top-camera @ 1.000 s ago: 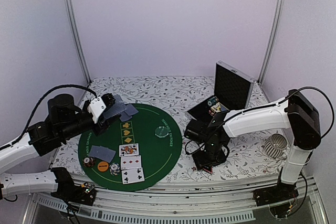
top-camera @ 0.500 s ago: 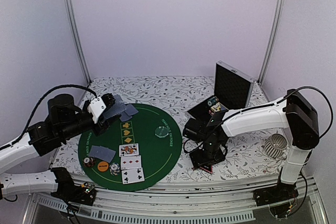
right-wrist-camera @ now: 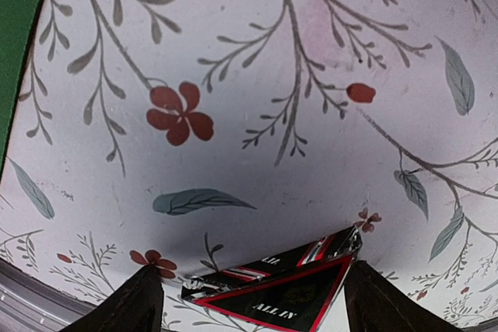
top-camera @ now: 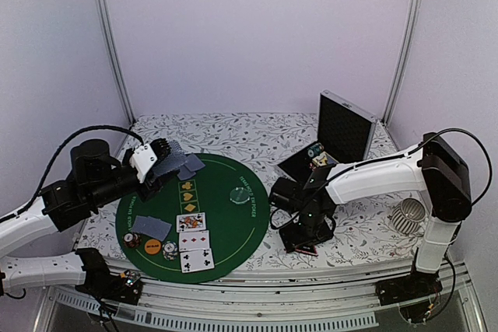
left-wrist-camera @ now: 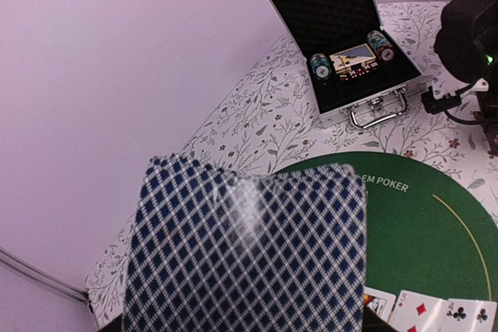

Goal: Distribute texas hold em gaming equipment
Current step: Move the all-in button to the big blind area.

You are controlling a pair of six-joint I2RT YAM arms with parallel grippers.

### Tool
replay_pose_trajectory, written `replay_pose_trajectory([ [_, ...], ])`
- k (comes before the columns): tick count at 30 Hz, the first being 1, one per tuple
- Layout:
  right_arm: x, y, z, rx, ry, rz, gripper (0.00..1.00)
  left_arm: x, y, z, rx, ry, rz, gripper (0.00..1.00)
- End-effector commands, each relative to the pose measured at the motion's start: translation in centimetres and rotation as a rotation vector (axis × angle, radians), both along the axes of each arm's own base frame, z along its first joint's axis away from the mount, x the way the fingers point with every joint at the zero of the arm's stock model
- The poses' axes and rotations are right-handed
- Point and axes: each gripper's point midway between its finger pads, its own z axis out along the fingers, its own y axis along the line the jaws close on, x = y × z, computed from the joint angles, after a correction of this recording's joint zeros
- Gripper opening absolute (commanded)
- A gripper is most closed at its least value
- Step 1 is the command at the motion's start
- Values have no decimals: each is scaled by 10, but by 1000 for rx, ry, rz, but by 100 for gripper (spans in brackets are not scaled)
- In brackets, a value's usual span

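My left gripper (top-camera: 162, 159) is part open around a fan of blue-checked playing cards (left-wrist-camera: 249, 246), held above the far left edge of the round green mat (top-camera: 226, 227); the cards hide its fingers. My right gripper (top-camera: 308, 243) is open around the red-black triangle token (right-wrist-camera: 272, 297), marked ALL IN, low over the flowered cloth just right of the mat. On the mat lie a clear disc (top-camera: 239, 194), an orange disc (top-camera: 153, 245), two chip stacks (top-camera: 131, 239), face-down cards (top-camera: 152, 227) and face-up cards (top-camera: 194, 240).
An open black case (top-camera: 342, 136) with chip rolls (left-wrist-camera: 320, 66) stands at the back right. A white ribbed cup (top-camera: 408, 215) lies at the right edge. The table's near edge rail is just in front of my right gripper.
My right arm has shifted a little to the left, toward the mat, with its gripper open around the triangle token. My left arm has not moved.
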Motion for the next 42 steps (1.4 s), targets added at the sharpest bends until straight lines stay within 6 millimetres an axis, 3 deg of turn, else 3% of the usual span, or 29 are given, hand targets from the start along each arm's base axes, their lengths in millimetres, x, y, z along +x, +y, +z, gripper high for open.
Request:
replay_pose_trajectory([
  [1,-10,-10,-5,-55,24,33,81,-1,-1,6,-24,-8,-5,54],
  [9,-5,-8,-8,-63,11,34,73,-1,0,6,-24,-10,-4,55],
  [15,-2,-10,-12,-90,3,47,78,-2,0,8,-30,-12,-5,54],
  [21,-1,-8,-14,-88,-3,49,65,-2,1,8,-31,-14,-2,55],
  [22,4,1,-8,-63,-17,49,63,-2,1,9,-32,-15,-3,55],
  [31,12,13,12,-29,-48,71,52,-2,2,9,-33,-17,0,55],
  [33,16,29,23,20,-68,100,50,-1,2,9,-33,-18,4,54],
  [35,17,57,37,93,-97,165,48,0,4,10,-33,-21,13,55],
  [39,4,137,71,273,-184,395,44,5,10,13,-37,-32,62,55],
  [42,-24,198,91,390,-257,603,42,9,17,16,-40,-45,106,54],
])
